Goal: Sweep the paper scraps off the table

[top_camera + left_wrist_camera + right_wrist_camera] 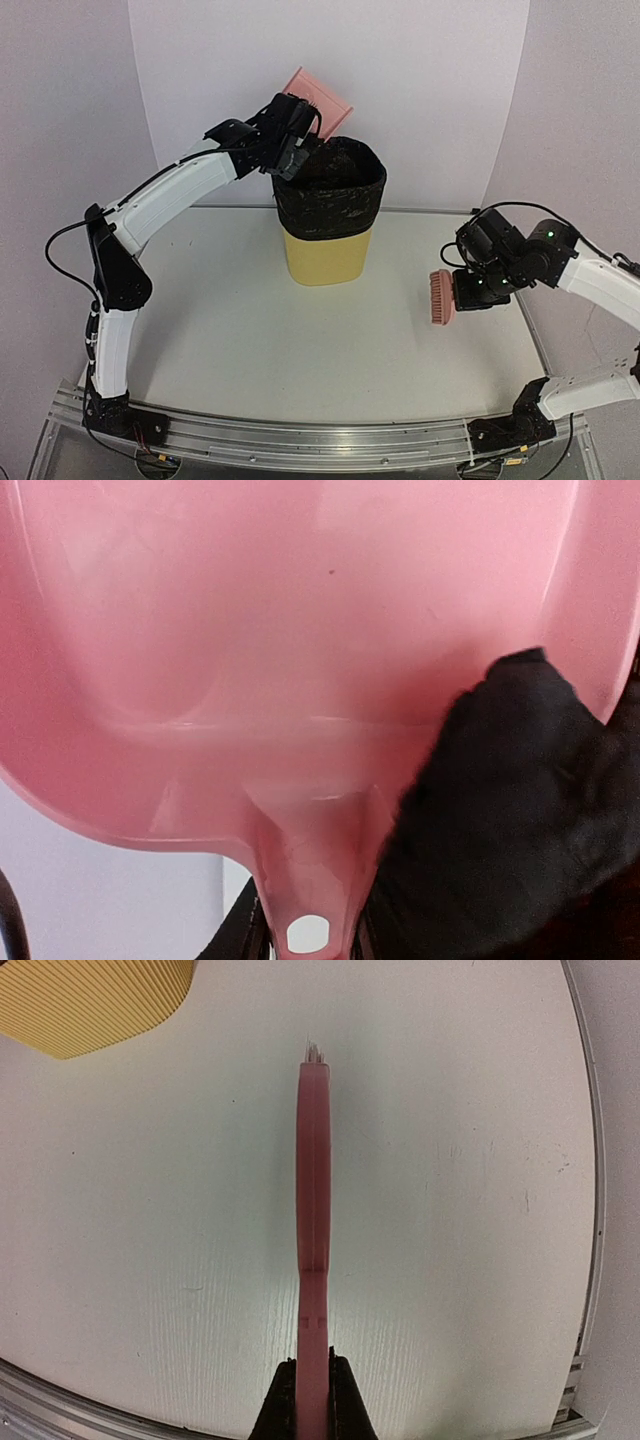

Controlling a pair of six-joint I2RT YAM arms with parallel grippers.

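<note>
The white desk point(230, 330) fills the top view, with a metal rail point(300, 435) along its 6 o'clock edge and white walls at 9, 12 and 3 o'clock.

The left arm point(170, 200) rises from the 7 o'clock corner and arches up toward 12 o'clock. The right arm point(590, 275) comes in from the 4 o'clock corner and bends low toward the desk's 3 o'clock side.

A yellow bin point(325, 255) stands upright just toward 12 o'clock from the middle of the desk, and its black liner point(330, 195) is folded down over the rim.

A pink dustpan point(318, 105) is held up steeply tilted at the bin's 11 o'clock rim. The left jaws pinch its handle point(307, 880). In the left wrist view the pan point(300, 630) fills the picture and the liner point(520, 820) bulges against its 4 o'clock edge.

A pink brush point(441, 297) sits at the bin's 4 o'clock, well apart from it. The right jaws are pressed together on its near end. In the right wrist view it point(313, 1210) shows edge-on, pointing to 12 o'clock over bare desk, with the bin's corner point(90, 1000) at 10 o'clock. Whether it touches the desk cannot be told.

Where the paper scraps lie cannot be told; the bin's inside is hidden.
</note>
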